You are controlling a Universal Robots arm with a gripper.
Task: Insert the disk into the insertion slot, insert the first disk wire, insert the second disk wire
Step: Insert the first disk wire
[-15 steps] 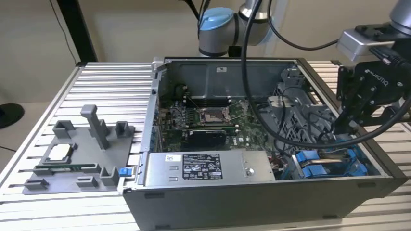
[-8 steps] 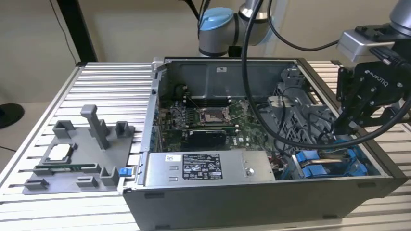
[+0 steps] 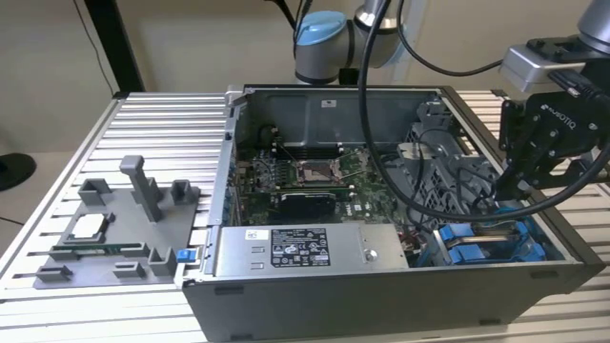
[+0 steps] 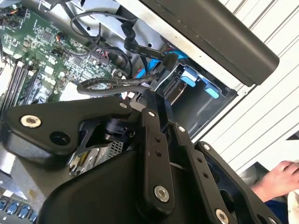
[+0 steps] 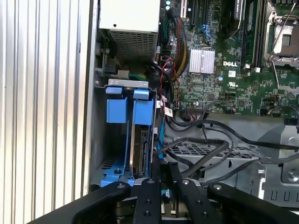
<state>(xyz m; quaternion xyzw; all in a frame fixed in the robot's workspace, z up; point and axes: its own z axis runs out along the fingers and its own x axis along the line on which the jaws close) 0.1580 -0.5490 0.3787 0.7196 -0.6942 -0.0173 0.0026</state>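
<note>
Exterior view, from its left to its right: one grey fixture (image 3: 114, 229) carrying small parts; one open case (image 3: 381, 296) with one motherboard (image 3: 305, 182) and one labelled supply box (image 3: 305, 250); one slot (image 3: 448, 251) in the case's corner on the exterior view's right; one black gripper (image 3: 503, 191) lowered into the case over that slot. In the first wrist view, one disk (image 5: 136, 149) stands edge-on inside the slot (image 5: 99, 140), under two blue tabs (image 5: 117, 109). The gripper (image 5: 163, 164) sits just beside the disk, fingers drawn almost together. In the second wrist view, the gripper (image 4: 148, 95) tips appear to pinch the end of one black wire (image 4: 117, 83); one hand (image 4: 275, 179) rests outside the case. Surface: a slatted metal table (image 3: 162, 128). Room: a plain beige wall (image 3: 191, 43).
</note>
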